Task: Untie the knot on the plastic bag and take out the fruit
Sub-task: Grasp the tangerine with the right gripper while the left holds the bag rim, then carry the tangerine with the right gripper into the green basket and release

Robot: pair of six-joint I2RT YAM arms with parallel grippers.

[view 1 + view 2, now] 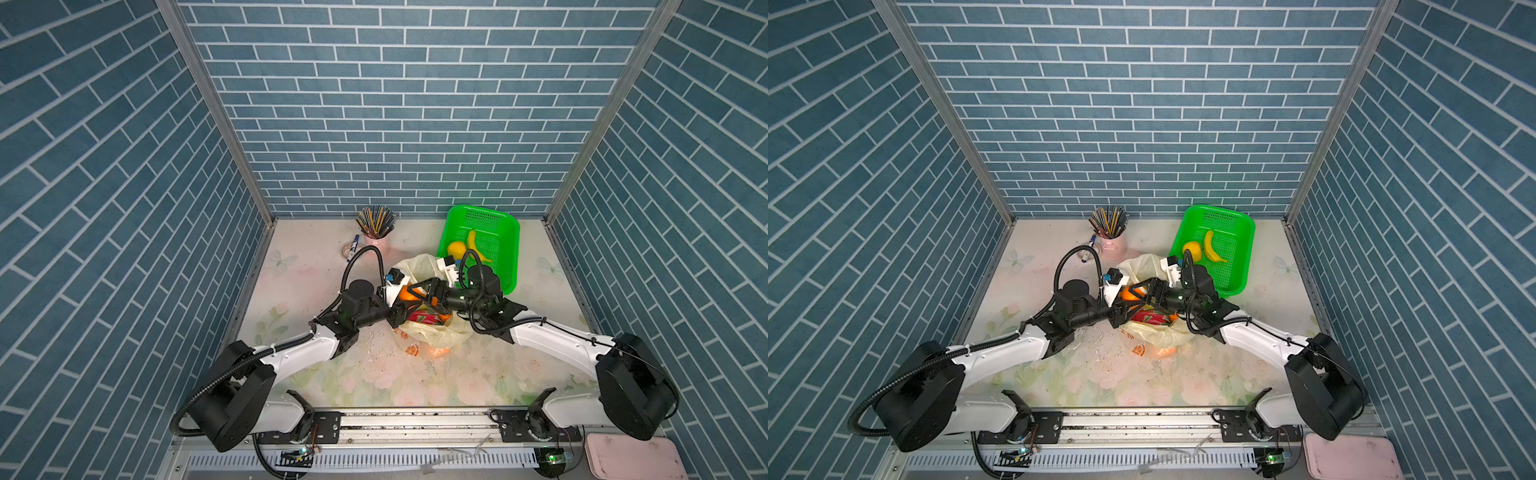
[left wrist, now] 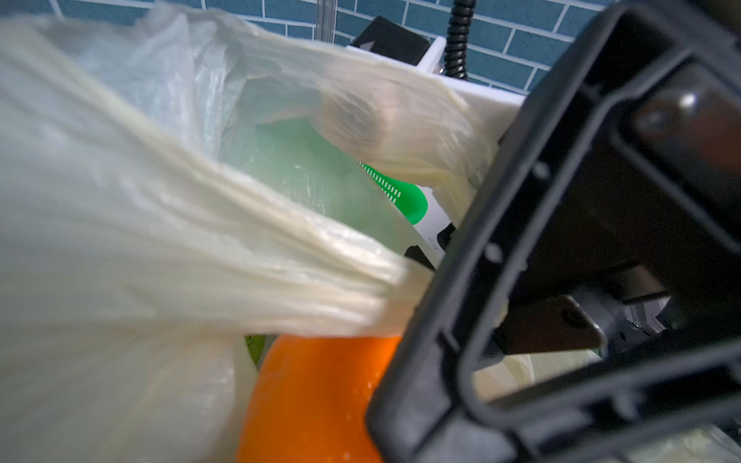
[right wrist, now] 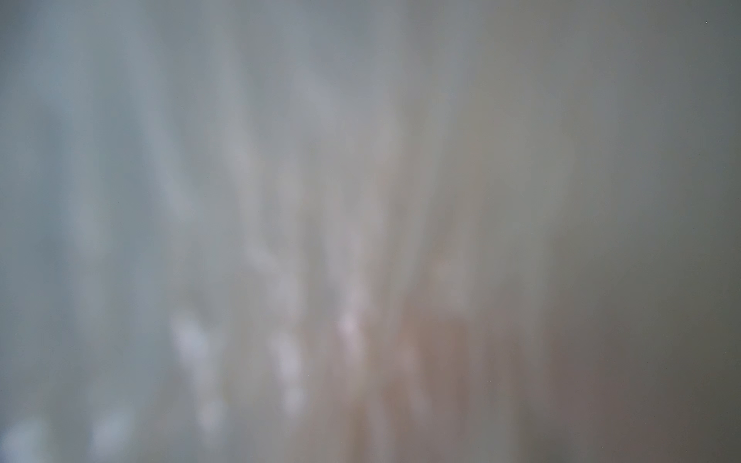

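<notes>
- Right gripper [image 1: 413, 293]: reaches across the middle into the open mouth of the plastic bag [image 1: 432, 336]. Jaws stand wide apart, with an orange fruit [image 1: 404, 295] lying between them. Whether the pads touch the fruit cannot be made out.
- Left gripper [image 1: 401, 316]: at the near-left rim of the bag mouth, facing the right gripper and almost against it. Its fingers are hidden by film and by the other arm, so apart or together: cannot tell. A pinch on the film cannot be told either.
- Left wrist view: bag film is drawn taut into a gathered band that runs behind a black finger frame of the right gripper. The orange fruit [image 2: 316, 401] sits directly under that band.
- Right wrist view: pale grey blur only, nothing readable.
- Bag position: middle of the table [image 1: 299, 291], mouth upward. A dragon fruit [image 1: 420, 318] shows in the mouth, just on the near side of the grippers.
- Green basket [image 1: 505, 249]: behind and right of the bag, whose far edge lies right at the basket's near corner. It holds a yellow round fruit [image 1: 456, 248] and a banana [image 1: 473, 245], side by side.
- Pink cup [image 1: 380, 245] of pencils: at the back, left of the bag and apart from it, with a marker [image 1: 354, 245] just beside it.
</notes>
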